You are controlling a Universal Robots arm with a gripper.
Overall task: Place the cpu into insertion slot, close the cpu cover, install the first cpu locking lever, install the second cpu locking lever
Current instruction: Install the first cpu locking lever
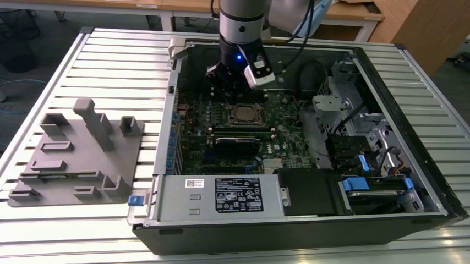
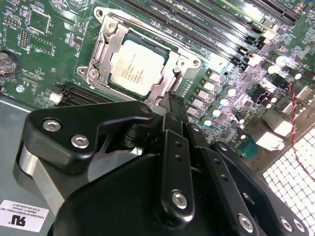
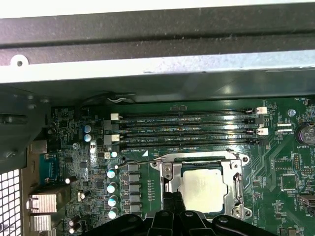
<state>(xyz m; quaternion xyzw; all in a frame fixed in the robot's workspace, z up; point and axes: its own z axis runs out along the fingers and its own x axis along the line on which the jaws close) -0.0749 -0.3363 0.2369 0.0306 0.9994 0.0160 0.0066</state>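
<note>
Grey square cpu [image 2: 134, 66] lay under the silvery frame-shaped cpu cover [image 2: 107, 42].
Black gripper [image 2: 172, 102], fingers pressed together, stood at its eleven o'clock in the exterior view.

Looks a robotics lab: ribbed white metal bench [image 1: 118, 60], pale wooden desks [image 1: 360, 14] behind, opened black computer tower [image 1: 294, 234] (grey plastic fixture block [image 1: 81, 159] alongside).

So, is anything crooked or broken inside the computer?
Nothing stands out. The cpu sits flat and square, the cpu cover lies evenly around it, and the end effector is close beside them.
</note>
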